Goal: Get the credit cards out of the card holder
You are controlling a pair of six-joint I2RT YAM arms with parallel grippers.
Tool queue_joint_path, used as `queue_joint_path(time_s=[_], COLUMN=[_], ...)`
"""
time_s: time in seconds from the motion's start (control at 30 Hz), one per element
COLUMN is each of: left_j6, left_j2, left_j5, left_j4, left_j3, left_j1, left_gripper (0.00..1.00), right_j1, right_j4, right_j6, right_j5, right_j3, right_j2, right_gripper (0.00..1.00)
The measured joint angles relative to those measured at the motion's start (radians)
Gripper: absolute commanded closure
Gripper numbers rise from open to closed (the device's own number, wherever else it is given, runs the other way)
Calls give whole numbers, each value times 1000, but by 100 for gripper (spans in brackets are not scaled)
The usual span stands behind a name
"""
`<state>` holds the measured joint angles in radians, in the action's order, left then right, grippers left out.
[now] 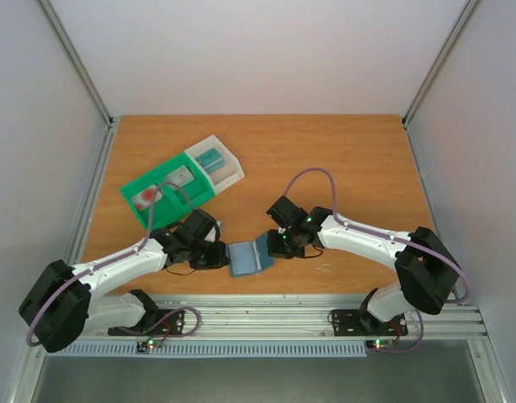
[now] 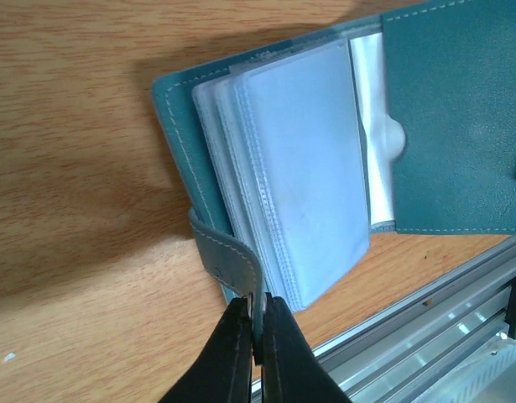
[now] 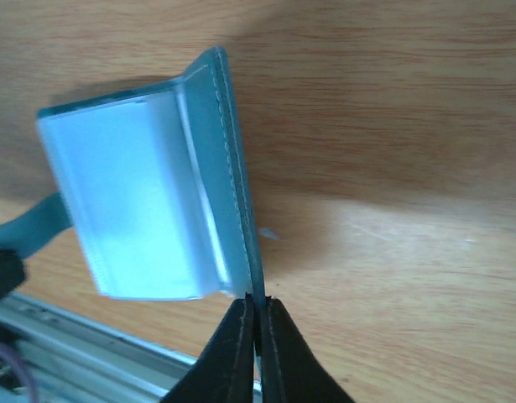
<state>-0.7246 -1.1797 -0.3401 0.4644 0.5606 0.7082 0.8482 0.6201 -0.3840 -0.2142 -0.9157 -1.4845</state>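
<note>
The blue-grey card holder (image 1: pixel 246 257) lies open on the wooden table near its front edge, between my two grippers. My left gripper (image 2: pixel 258 309) is shut on the holder's closing strap (image 2: pixel 228 252). Its stack of cloudy plastic sleeves (image 2: pixel 304 168) is fanned open, and I cannot make out a card inside them. My right gripper (image 3: pixel 256 304) is shut on the edge of the holder's other cover (image 3: pixel 232 176), which it holds upright. Teal cards (image 1: pixel 210 159) lie in the white bin.
A green tray (image 1: pixel 161 191) with a white bin (image 1: pixel 224 168) stands at the back left, and small items lie in the tray. The metal rail (image 1: pixel 266 319) runs along the table's front edge, close in front of the holder. White walls enclose the table.
</note>
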Motion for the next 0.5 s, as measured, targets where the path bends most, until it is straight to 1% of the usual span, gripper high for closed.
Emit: queue_joint_path(time_s=[0.1,0.17,0.23,0.37,0.5], left_j6=[0,-1,0,0,0], left_j2=[-1,-3,-4,-3,0], left_j5=[1,1,1,17,30], left_j4=[-1,-2,-1,8,17], left_j3=[0,0,0,0,0], left_j1=[0,0,0,0,0], left_gripper=[98,97,96,95,94], right_j1=[0,0,0,0,16], right_j4=[32,50,70,81,77], right_j6=[3,4,3,9,9], right_j5=[46,75,90,99,97], right_j3=[13,22,25,15,-12], right_j2=[7,21,46,112,125], right_gripper=[86,79,76,74,74])
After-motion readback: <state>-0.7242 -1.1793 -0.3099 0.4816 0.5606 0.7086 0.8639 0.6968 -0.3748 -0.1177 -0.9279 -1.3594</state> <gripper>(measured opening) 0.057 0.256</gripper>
